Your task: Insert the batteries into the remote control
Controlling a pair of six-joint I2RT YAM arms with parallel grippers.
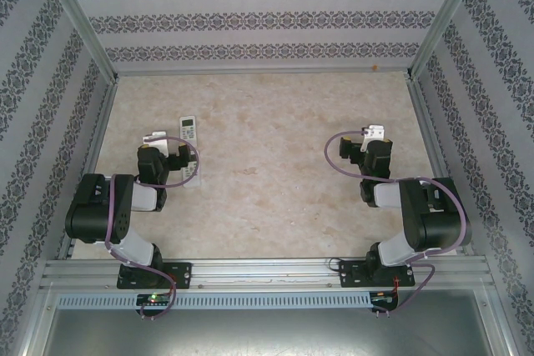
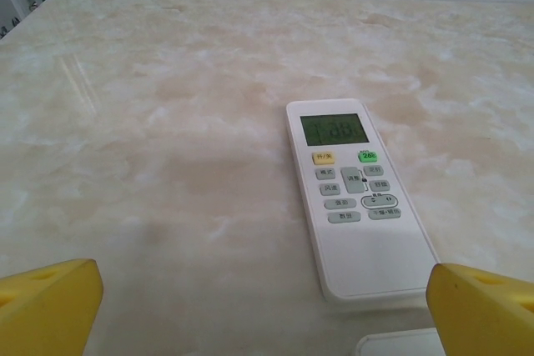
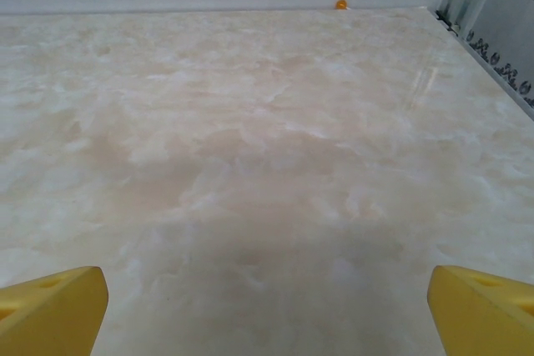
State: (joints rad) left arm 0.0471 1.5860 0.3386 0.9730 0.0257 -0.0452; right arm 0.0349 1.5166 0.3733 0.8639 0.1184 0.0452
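Nearest, the left end effector (image 2: 265,323) and the right end effector (image 3: 267,323) both stand spread wide, gripping nothing, their blunt matte-yellow wedge fingers (image 2: 50,306) low over the glossy, cream marble-patterned table (image 1: 275,164). Just ahead of the left one the remote control (image 2: 355,206) lies face up on the table's left half, a slim rounded white plastic slab, its long axis running away from the arms with the green display at the far end (a rounded white corner (image 2: 400,343) of something else peeks in just nearer). Beyond, the table lies open out to the patterned walls (image 1: 267,14), a tiny orange speck (image 3: 340,4) at the far edge.
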